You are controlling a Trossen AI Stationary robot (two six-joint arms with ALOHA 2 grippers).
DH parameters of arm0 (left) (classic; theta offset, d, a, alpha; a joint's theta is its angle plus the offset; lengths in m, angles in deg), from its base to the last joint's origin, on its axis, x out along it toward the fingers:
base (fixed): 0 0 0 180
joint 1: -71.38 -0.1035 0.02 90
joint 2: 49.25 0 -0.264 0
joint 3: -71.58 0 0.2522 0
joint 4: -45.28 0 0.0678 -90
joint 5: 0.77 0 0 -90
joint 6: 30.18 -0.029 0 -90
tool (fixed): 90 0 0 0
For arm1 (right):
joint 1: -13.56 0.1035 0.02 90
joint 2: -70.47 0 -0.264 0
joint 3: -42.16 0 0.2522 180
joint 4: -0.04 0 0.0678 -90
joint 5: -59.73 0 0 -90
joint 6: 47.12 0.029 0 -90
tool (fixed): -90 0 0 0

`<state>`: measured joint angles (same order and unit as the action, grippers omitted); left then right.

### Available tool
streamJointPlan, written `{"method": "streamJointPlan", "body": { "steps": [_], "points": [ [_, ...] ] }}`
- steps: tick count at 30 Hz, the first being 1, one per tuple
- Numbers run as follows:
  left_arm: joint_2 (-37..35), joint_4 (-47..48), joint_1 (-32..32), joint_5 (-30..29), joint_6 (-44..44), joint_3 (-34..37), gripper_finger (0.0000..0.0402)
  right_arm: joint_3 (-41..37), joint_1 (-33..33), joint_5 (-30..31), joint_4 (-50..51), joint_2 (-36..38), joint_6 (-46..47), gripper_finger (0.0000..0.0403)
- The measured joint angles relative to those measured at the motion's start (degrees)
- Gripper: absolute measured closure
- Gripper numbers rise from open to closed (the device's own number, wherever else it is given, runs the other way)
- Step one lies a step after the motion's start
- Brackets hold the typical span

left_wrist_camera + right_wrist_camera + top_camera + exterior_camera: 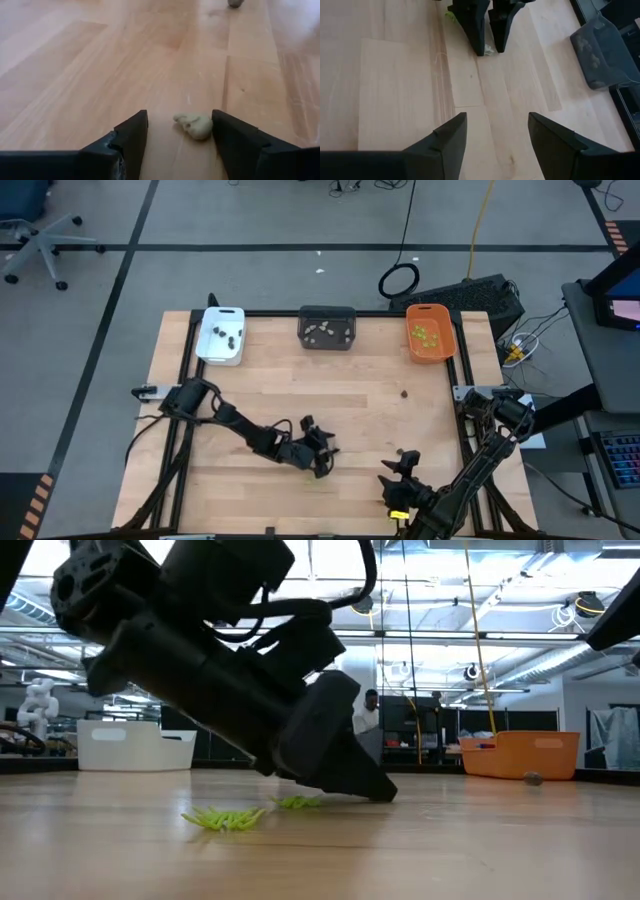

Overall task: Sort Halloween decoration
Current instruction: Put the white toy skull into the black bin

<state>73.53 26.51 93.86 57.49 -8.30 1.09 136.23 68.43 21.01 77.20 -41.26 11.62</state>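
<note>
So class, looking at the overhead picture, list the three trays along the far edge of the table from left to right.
White tray → dark grey tray → orange tray.

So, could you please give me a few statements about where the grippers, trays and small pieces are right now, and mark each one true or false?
1. The left gripper is open, low over the table, with a pale piece between its fingers. True.
2. The orange tray holds dark pieces. False: it holds lime green pieces; the dark ones are in the white tray.
3. The dark grey tray sits between the white and orange trays. True.
4. The right gripper is shut on a green piece. False: it is open and empty.
5. Lime green pieces lie on the table beside the left gripper. True.
</note>
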Motion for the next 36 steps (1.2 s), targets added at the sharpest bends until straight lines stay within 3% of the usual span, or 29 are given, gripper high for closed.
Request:
{"method": "streamJointPlan", "body": {
  "steps": [10,20,22,36],
  "points": [
    [-0.28,1.37,-1.92,6.24,-0.35,-0.03,0.0203,0.00,0.00,0.19,0.02,0.00,-0.02,0.0204],
    [-0.35,3.11,-2.31,10.28,-6.27,-0.22,0.0346,0.00,0.00,1.31,0.02,0.00,-0.04,0.0204],
    [-0.35,3.26,-2.27,10.24,-7.08,-0.22,0.0360,0.00,0.00,1.32,0.02,0.00,-0.03,0.0204],
    [-1.01,2.05,-2.20,9.72,-12.45,-0.03,0.0357,0.00,0.00,1.33,0.05,-0.02,-0.04,0.0204]
  ]
}}
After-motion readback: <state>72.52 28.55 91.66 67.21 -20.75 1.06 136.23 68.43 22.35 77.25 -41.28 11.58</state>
